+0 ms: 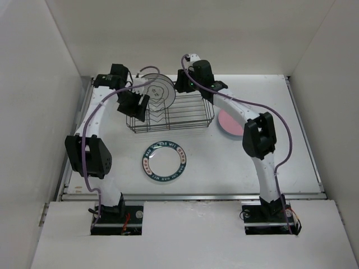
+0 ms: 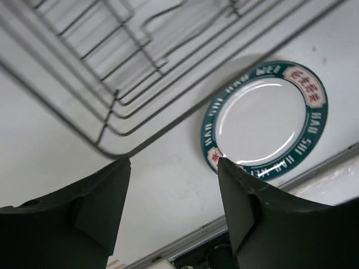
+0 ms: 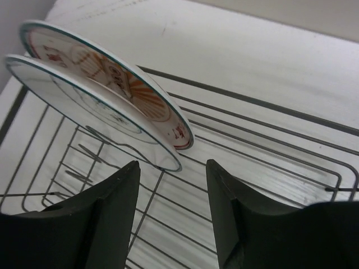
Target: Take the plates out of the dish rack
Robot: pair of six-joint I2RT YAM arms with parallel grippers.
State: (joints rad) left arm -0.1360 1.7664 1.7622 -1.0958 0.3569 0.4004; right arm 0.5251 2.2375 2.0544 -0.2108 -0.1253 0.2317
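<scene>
Dish rack (image 1: 168,129) is seen at the table (image 1: 291,140) centre, toward the far side. 2 plates are held upright but tilted in its far-left dividers, close together: orange-centred plate (image 3: 112,75) and dark-rimmed plate (image 3: 84,106). Patterned-rim plate (image 1: 164,162) is laid flat on the table just in front of the rack. Pink plate (image 1: 229,124) is laid flat to the rack's right, partly hidden by the right arm. Left gripper (image 2: 173,165) is positioned over the rack's left end, fingers spread apart, nothing between them. Right gripper (image 3: 172,168) is positioned at the middle of the rack's far side, aimed at the 2 standing plates, fingers parted, nothing gripped, no plate touched.
</scene>
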